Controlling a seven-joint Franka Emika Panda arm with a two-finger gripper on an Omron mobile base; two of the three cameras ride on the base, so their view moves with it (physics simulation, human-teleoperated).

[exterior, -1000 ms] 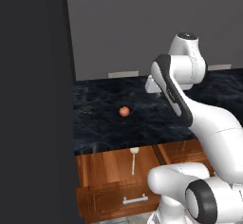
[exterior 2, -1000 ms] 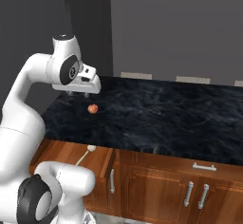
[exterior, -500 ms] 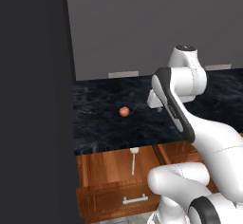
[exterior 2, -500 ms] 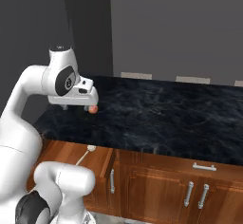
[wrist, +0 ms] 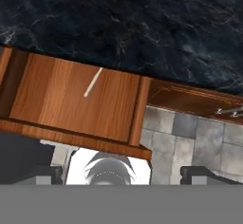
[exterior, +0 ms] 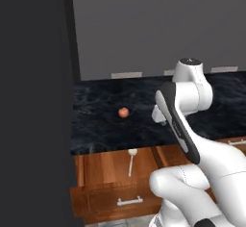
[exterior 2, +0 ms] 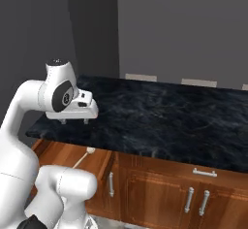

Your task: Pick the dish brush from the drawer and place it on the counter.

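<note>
- The dish brush (exterior: pixel 130 161) lies flat in the open drawer (exterior: pixel 103 166), its round head toward the desk (exterior: pixel 101 120) edge and its thin handle pointing out toward the drawer front; it is not yet grasped.
- The end effector (exterior 2: pixel 74 121) hangs above the open drawer, in front of the desk edge, with its fingers spread wide and nothing between them.
- In the hand view the handle (wrist: pixel 93 82) shows as a pale slanted stick on the drawer floor; the head seems tucked under the desk's overhang, though that part is hard to make out.
- To do this step well, I would bring the end effector down over the middle of the handle, clear of the overhang.
- Turn the wrist so the fingers straddle the stick across its width, not along it.
- Descend until the fingertips nearly reach the drawer floor before closing; the stick is thin and lies flat, so a high close would likely miss.
- Keep away from the drawer's side walls, and lift straight up before moving over the desk, away from the small red fruit (exterior: pixel 123 112).
</note>
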